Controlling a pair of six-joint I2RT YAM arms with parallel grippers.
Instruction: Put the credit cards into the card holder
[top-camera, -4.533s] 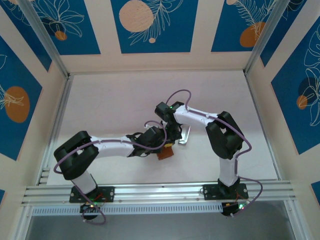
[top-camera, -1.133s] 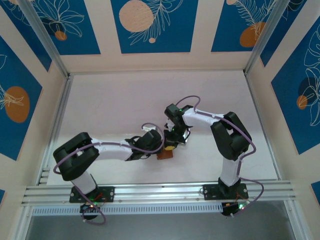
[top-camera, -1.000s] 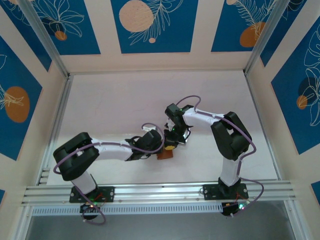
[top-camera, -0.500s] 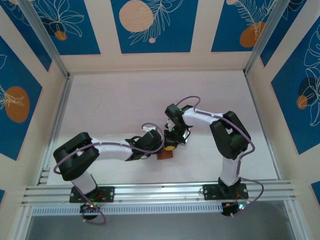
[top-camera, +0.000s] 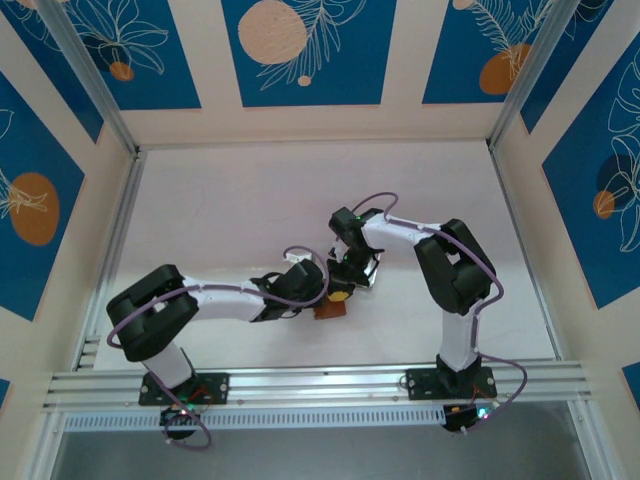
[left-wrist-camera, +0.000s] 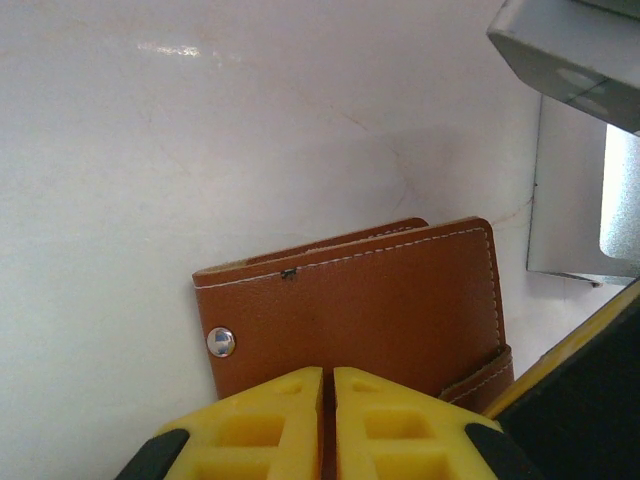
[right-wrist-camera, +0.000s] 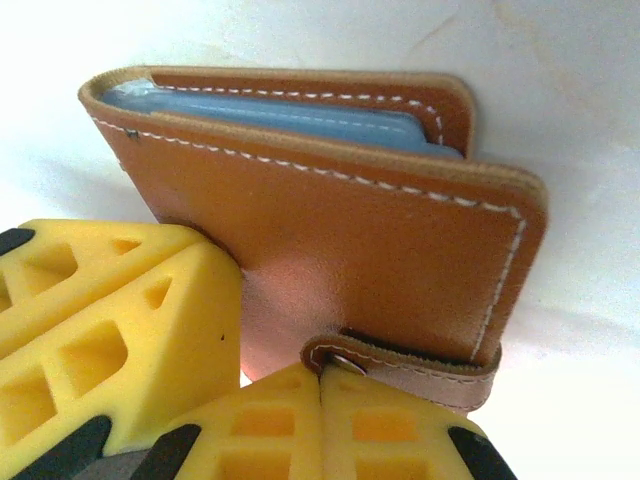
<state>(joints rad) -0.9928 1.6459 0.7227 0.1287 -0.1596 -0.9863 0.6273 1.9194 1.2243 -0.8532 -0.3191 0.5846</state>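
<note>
Left gripper (left-wrist-camera: 328, 398) pinched the card holder's (left-wrist-camera: 380, 310) near edge. Right gripper (right-wrist-camera: 320, 425) was closed, tips against the snap strap (right-wrist-camera: 420, 372). The right arm was right beside the silvery piece (left-wrist-camera: 565, 200). Blue card (right-wrist-camera: 280, 112) lay inside the folded holder on the table (left-wrist-camera: 150, 150). Fastening probably remained.

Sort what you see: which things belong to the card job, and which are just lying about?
Job: card holder, blue card tucked inside it, left claw gripping it, right claw.
Lying about: silvery-grey piece beside the holder.

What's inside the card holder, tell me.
Pale blue card edges show between the card holder's folded leather halves. The leather covers the rest, so their count is hidden.
</note>
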